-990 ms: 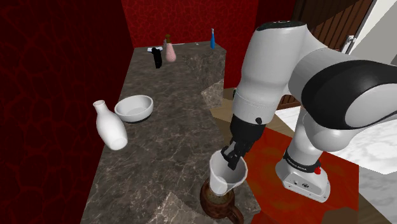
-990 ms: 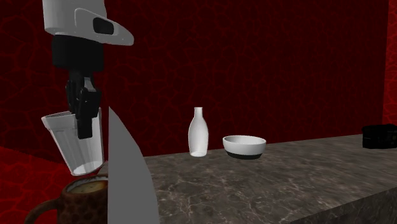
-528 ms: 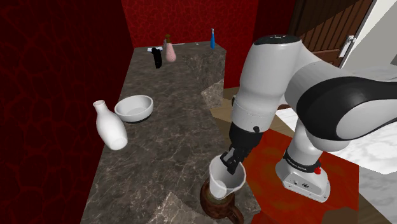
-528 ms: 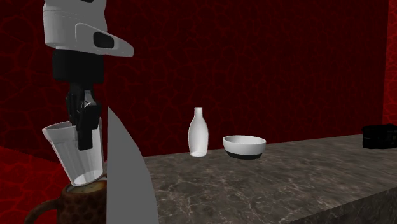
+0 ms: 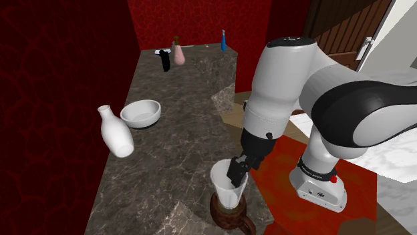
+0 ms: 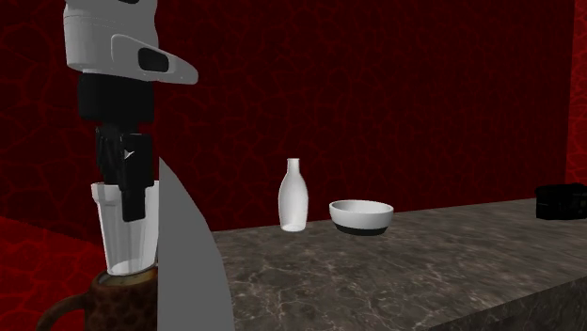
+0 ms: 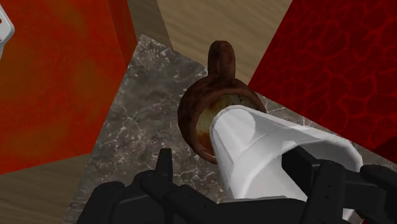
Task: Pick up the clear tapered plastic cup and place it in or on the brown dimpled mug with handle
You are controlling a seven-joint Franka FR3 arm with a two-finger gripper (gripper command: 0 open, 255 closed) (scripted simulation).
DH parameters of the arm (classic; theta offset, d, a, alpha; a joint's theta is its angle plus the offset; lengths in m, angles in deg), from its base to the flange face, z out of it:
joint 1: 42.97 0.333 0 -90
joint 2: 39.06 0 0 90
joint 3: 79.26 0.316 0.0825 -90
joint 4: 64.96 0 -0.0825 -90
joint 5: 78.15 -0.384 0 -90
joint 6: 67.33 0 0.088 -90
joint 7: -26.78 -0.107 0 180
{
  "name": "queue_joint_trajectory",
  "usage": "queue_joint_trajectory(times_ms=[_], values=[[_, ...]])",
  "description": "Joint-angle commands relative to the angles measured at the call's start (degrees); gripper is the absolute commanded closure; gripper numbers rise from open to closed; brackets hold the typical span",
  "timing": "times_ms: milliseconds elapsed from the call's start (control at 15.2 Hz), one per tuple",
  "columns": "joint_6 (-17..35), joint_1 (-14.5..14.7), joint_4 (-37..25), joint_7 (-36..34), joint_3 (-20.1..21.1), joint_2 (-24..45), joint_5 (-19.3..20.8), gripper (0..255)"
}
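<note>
At the edge of the counter (image 5: 180, 153), the cup (image 5: 220, 189) stands upright in the mug (image 5: 228, 217); the gripper (image 5: 236, 177) hangs at its rim, jaws apart. Placing looks done; next, lift straight up without catching the rim.

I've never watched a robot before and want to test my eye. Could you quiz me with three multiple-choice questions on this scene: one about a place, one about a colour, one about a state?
1. Where is the cup's base, relative to the mug?
A beside it; B in its mouth; C far from it.
2. The bottle next to the bowl is:
A white; B green; C black.
3. The cup stands:
A upright; B on its side; C upside down.

Answers:
1 B: its narrow end sits at the mug's opening.
2 A: it is plain white like the bowl.
3 A: its wide rim faces up.
</note>
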Motion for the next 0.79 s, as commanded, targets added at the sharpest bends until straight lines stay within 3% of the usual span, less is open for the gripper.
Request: queue_joint_trajectory(times_ms=[0, 330, 726], values=[[0.0, 0.0, 0.0, 0.0, 0.0, 0.0, 0.0, 0], [-7.56, -0.33, -5.35, -0.65, -4.07, -1.94, 3.06, 0], [-7.56, -0.33, -5.35, -0.65, -4.07, -1.94, 3.06, 0]])
